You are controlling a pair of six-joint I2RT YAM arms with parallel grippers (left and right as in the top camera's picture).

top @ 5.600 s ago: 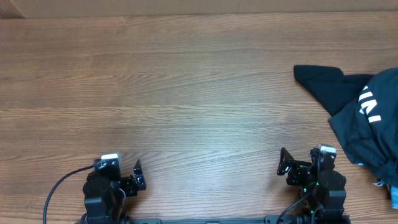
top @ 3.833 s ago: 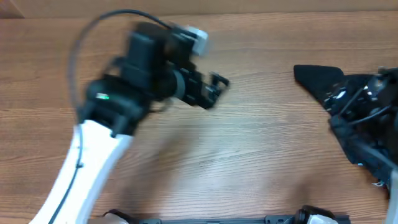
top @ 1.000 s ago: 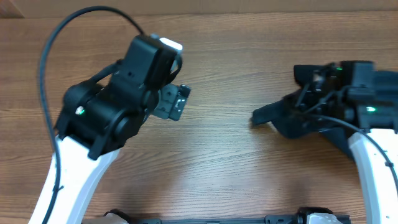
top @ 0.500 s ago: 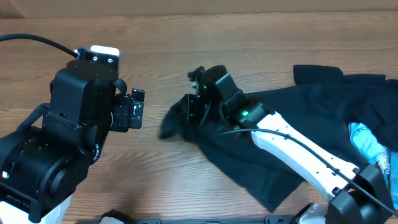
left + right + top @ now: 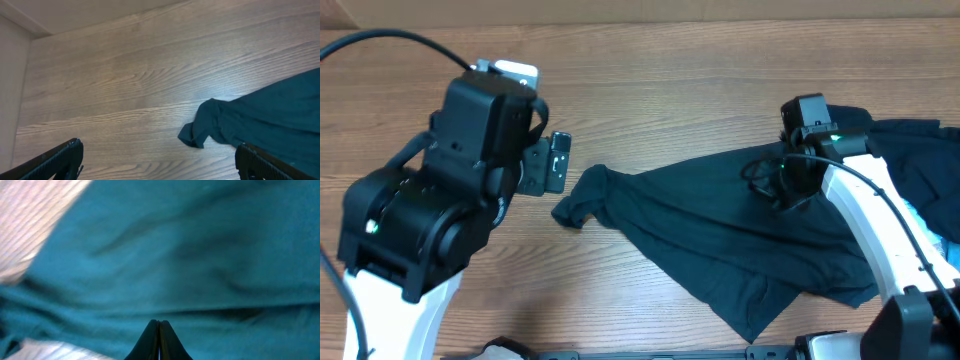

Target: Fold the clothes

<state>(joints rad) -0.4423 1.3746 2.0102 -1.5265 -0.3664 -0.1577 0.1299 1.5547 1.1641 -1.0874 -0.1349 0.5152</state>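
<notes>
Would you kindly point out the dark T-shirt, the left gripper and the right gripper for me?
dark T-shirt [image 5: 720,245], overhead view, middle of the spread fabric.
left gripper [image 5: 158,146], left wrist view, midway between its open fingers.
right gripper [image 5: 159,330], right wrist view, where its shut fingers meet.

Soft, matt dark cloth T-shirt [image 5: 720,245] on a smooth, wood-grain table [image 5: 670,90].

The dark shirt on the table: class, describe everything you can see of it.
The shirt is soft, dark teal-black cloth, lying crumpled and unfolded across the wooden table. One bunched end trails out toward the left tool, which is open and apart from it. The right tool is shut over the cloth; whether it pinches any is unclear.
</notes>
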